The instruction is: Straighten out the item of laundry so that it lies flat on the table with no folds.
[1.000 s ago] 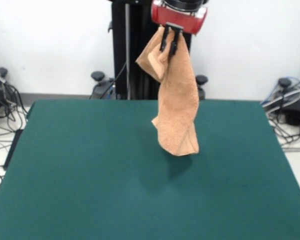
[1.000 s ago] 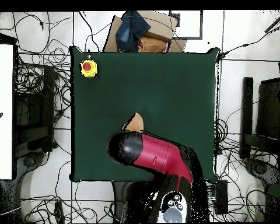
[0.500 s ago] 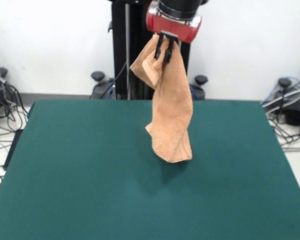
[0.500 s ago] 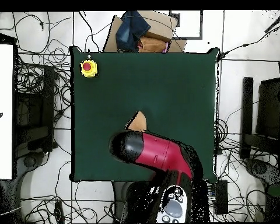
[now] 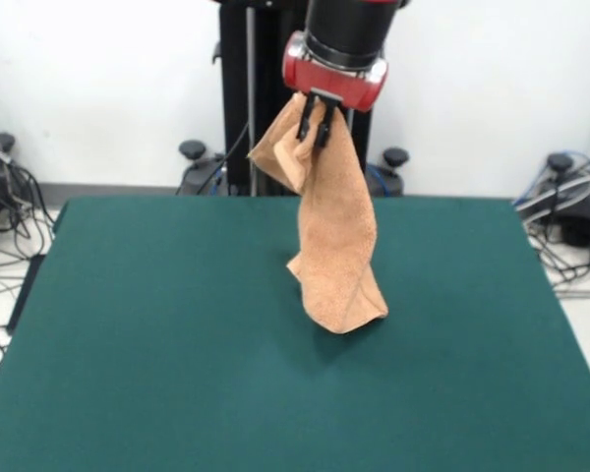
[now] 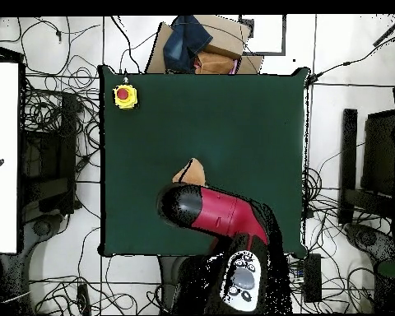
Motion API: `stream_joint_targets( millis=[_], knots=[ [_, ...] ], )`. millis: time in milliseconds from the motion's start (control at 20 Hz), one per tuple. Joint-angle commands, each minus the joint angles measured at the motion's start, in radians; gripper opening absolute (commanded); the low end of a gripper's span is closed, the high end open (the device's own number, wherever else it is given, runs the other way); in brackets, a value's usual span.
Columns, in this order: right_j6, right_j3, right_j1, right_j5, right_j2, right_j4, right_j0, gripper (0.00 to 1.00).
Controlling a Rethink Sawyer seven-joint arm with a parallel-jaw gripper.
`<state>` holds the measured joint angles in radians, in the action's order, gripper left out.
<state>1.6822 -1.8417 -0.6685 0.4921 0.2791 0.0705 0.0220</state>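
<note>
The peach-orange towel (image 5: 336, 231) hangs in a long bunched drape from my gripper (image 5: 315, 120), which is shut on its upper end. A folded flap sticks out to the left just under the fingers. The lower end reaches down to about the green table (image 5: 157, 374); whether it touches the top I cannot tell. In the overhead view only a small tip of the towel (image 6: 191, 173) pokes out from beyond the red and black arm (image 6: 217, 212), which hides the gripper itself.
A yellow box with a red button (image 6: 124, 96) sits at one corner of the table. Cables and stands crowd the floor around the table. A cardboard box with dark cloth (image 6: 201, 45) lies just past the far edge in the overhead view.
The gripper has moved down and a little to the left in the front view, carrying the towel. The towel's lower end has dropped closer to the table.
</note>
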Motion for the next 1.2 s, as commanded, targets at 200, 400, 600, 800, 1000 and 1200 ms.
stream_joint_targets(
  millis=[200, 400, 600, 800, 1000, 1200],
  knots=[
    [0.102, 0.012, 0.043, -0.054, -0.092, -0.028, 0.024, 0.00],
    [0.099, 0.011, 0.039, -0.048, -0.094, -0.026, 0.026, 0.00],
    [0.100, 0.014, 0.047, -0.058, -0.096, -0.027, 0.027, 0.00],
    [0.109, 0.017, 0.051, -0.055, -0.083, -0.029, 0.018, 0.00],
    [0.117, 0.019, 0.054, -0.054, -0.075, -0.028, 0.011, 1.00],
    [0.117, 0.021, 0.055, -0.051, -0.071, -0.030, 0.007, 1.00]
  ],
)
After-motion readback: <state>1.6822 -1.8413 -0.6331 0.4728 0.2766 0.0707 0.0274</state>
